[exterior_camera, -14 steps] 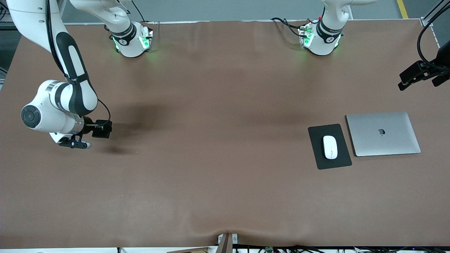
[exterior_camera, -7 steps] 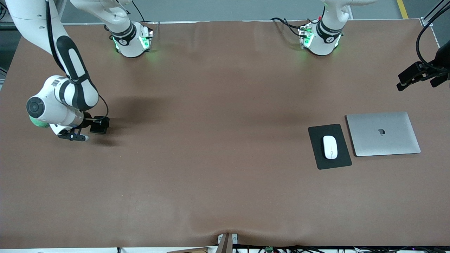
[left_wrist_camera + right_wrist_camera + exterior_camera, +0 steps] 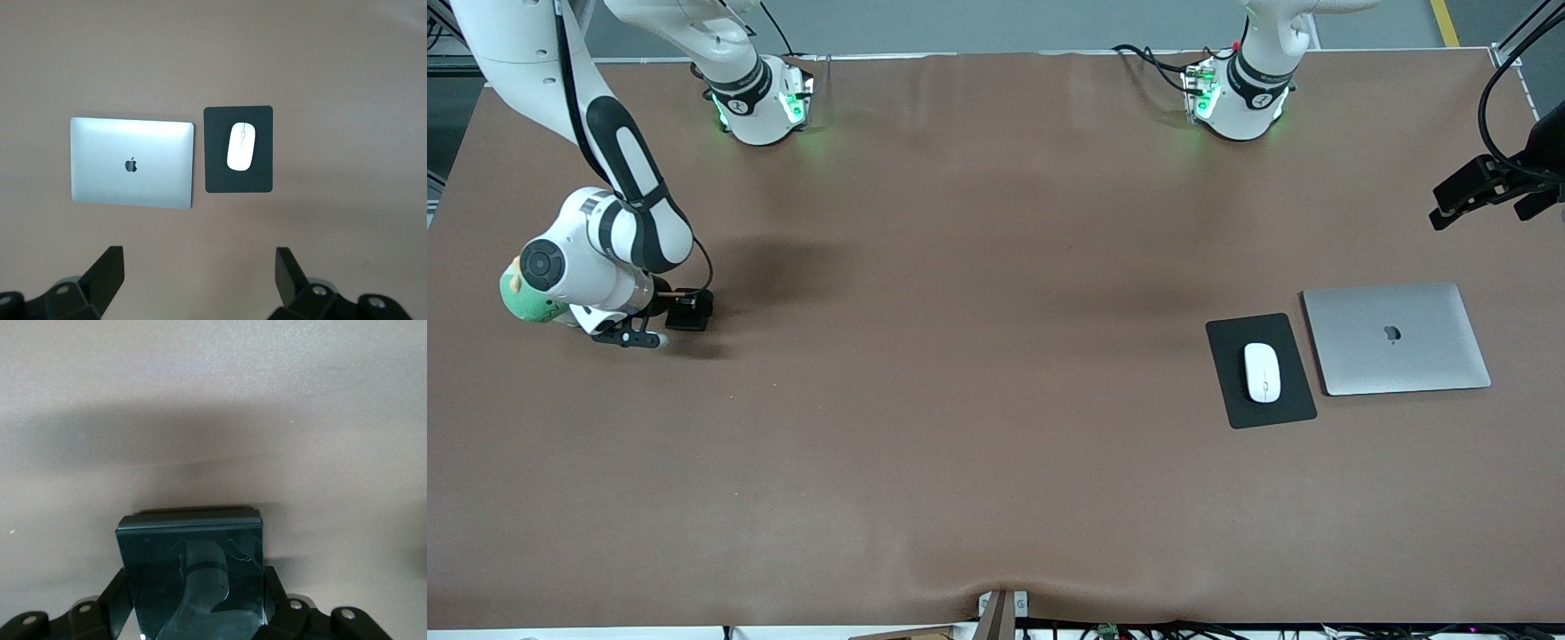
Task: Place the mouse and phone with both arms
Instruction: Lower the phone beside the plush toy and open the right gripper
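Note:
The white mouse [image 3: 1262, 372] lies on a black mouse pad [image 3: 1232, 356] toward the left arm's end of the table; it also shows in the left wrist view [image 3: 241, 146]. My left gripper [image 3: 1489, 200] hangs high over that end, open and empty [image 3: 198, 267]. My right gripper [image 3: 636, 339] is low over the table at the right arm's end. It is shut on the glossy black phone [image 3: 193, 573], which it holds by its long edges between the fingers [image 3: 193, 590]. The phone shows as a black block in the front view.
A closed silver laptop [image 3: 1396, 338] lies beside the mouse pad, toward the left arm's end; it also shows in the left wrist view [image 3: 131, 162]. A small green object [image 3: 520, 305] sits on the table under the right arm's wrist. Brown cloth [image 3: 978, 373] covers the table.
My right gripper with the phone has moved farther from the front camera, then slightly toward the table's middle, uncovering the green object. The left gripper has barely moved.

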`<state>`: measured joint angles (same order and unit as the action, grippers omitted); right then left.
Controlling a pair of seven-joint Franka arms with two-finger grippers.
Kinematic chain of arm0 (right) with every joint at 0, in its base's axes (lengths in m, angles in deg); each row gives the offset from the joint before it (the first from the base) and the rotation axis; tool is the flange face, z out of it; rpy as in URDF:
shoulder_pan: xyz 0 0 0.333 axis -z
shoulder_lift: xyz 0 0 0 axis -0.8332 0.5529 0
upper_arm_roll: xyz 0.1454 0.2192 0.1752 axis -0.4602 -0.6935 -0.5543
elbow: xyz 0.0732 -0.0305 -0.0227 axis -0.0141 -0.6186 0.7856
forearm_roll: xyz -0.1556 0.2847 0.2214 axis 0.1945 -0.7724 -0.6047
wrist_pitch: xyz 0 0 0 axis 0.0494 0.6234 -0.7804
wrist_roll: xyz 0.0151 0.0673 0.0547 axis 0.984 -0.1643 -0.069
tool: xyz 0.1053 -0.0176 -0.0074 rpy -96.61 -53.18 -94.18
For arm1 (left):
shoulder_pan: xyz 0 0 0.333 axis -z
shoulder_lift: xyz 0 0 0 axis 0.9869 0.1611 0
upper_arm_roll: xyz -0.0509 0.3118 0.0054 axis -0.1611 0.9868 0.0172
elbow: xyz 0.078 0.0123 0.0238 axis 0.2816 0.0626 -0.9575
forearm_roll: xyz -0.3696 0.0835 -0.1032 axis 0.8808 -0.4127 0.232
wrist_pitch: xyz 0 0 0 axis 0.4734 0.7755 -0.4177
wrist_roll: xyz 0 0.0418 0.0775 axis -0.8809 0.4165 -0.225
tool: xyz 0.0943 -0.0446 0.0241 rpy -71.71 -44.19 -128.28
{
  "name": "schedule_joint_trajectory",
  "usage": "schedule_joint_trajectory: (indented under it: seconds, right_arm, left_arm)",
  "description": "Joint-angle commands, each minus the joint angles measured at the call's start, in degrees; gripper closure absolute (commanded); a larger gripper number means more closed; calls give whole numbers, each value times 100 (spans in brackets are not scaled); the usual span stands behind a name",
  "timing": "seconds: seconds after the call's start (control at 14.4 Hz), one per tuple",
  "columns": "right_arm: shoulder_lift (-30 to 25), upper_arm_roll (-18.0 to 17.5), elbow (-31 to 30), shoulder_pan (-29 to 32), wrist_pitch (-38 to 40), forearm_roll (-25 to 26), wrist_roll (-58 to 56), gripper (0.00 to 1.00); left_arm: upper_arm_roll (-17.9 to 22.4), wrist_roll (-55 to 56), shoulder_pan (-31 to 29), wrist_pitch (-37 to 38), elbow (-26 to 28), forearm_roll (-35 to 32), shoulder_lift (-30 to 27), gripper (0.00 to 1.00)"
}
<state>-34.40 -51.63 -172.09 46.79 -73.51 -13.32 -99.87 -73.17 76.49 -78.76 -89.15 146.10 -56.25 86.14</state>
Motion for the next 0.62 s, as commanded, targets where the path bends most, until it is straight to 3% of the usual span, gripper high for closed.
schedule_joint_trajectory:
  seconds: [0.0, 0.07, 0.28, 0.55]
  right_arm:
    - [-23, 7, -39, -20, -16, 18, -35, 26]
    - [-23, 7, -21, -37, 2, 18, -35, 0]
    - [-58, -10, 328, -90, 421, 18, -9, 0]
    - [-41, -10, 1848, -160, 2336, 27, -18, 0]
  left_arm:
    - [-36, -97, -74, -8, -10, 60, 24, 0]
    - [-36, -97, -82, -26, -10, 60, 128, 0]
    - [-36, -97, -56, -61, -10, 51, 165, 0]
    - [-27, -115, -91, -52, -106, 95, 130, 0]
